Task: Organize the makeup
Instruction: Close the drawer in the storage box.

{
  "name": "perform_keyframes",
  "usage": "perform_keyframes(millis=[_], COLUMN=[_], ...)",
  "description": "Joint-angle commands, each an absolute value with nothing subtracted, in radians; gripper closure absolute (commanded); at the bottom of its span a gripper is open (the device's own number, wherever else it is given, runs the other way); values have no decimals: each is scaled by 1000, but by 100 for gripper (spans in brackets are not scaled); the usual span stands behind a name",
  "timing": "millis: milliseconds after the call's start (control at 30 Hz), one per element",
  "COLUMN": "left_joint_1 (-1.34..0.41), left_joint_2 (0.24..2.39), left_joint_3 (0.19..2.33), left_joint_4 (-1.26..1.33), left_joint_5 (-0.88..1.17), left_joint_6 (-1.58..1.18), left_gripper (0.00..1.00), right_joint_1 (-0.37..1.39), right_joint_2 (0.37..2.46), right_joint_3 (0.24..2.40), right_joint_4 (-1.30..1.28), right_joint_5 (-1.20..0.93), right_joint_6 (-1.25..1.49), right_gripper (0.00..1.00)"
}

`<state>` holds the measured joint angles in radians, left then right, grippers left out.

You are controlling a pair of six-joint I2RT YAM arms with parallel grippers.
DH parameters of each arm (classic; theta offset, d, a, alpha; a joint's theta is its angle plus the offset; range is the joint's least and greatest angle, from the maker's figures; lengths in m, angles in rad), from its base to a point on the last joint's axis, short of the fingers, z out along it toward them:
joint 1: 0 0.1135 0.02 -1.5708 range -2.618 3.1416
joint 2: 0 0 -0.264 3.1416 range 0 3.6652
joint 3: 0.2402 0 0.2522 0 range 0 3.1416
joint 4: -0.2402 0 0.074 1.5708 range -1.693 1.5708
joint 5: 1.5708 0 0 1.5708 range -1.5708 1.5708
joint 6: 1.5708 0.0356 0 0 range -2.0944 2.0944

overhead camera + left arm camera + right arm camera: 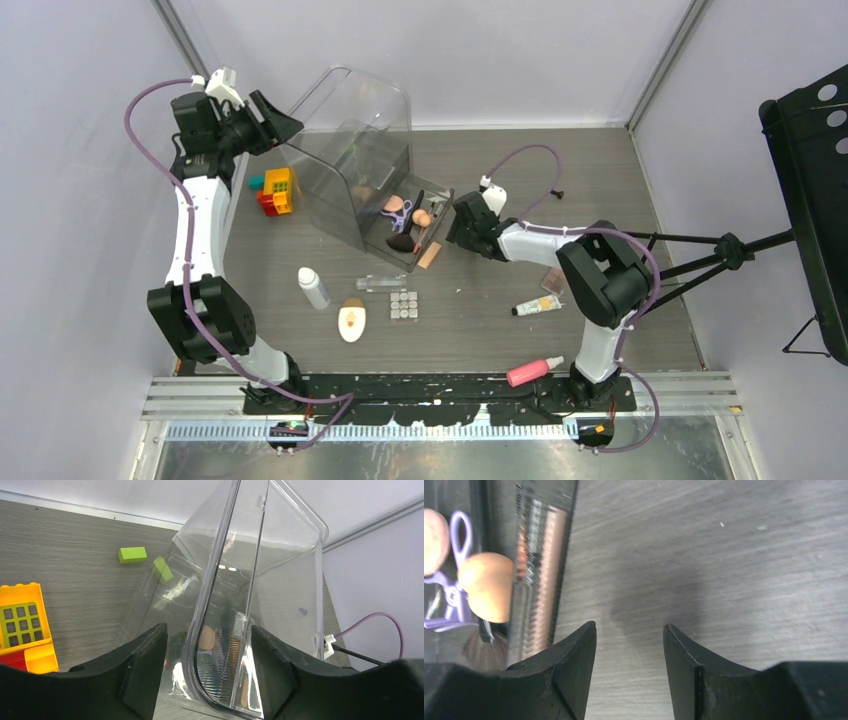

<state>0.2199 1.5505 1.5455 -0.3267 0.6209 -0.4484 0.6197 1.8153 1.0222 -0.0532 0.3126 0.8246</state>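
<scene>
Left of the right gripper (pixel 629 630), peach sponge (pixel 486 587) inside drawer (pixel 536 580).

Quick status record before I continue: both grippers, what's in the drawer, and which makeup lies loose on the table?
left gripper: jaws straddle the clear case wall; grip unclear
right gripper: open, empty, over bare table beside the drawer
in drawer: peach sponges, black brush
on table: white bottle, oval compact, palette, cream tube, pink bottle
</scene>
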Motion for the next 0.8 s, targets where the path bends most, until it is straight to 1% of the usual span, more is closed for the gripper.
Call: perform_keyframes(millis=[0,167,400,767], left_joint_1=[228,230,231,229], left_joint_2=[1556,1558,1560,1562], left_joint_3=[1540,1540,1537,1534], left_joint_4=[-271,-269,-265,-258], left_joint_5=[665,673,682,692], left_joint_6=[-465,-467,-465,-467], left_gripper=[36,36,36,36], right_joint_1=[631,657,691,754], right_joint_2=[1878,1995,2084,2182], right_joint_3=[1097,1226,1363,1480], right_joint_4=[10,26,34,50], right_joint_5=[322,310,296,270], right_joint_6=[843,807,783,753], right_gripper=[44,44,45,46])
